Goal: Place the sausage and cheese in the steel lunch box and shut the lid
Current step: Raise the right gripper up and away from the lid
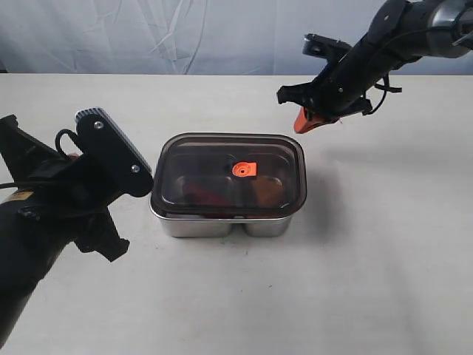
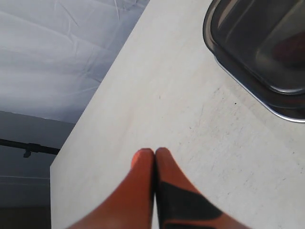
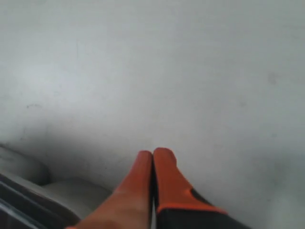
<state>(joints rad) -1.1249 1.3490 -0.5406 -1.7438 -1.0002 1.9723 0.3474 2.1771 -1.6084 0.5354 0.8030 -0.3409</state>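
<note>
Checking the exterior view, confirm the lid (image 1: 229, 174) sits flush on the steel lunch box (image 1: 222, 225). Left wrist: your left gripper (image 2: 155, 153) is pinched together, empty, near the box; back off without nudging it. Right wrist: right gripper (image 3: 152, 153) likewise closed, empty.

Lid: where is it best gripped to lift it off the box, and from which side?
Probably the right end of the lid, from the right: it lies flat on the box and its rim overhangs the steel wall, giving a lip to pinch.
</note>
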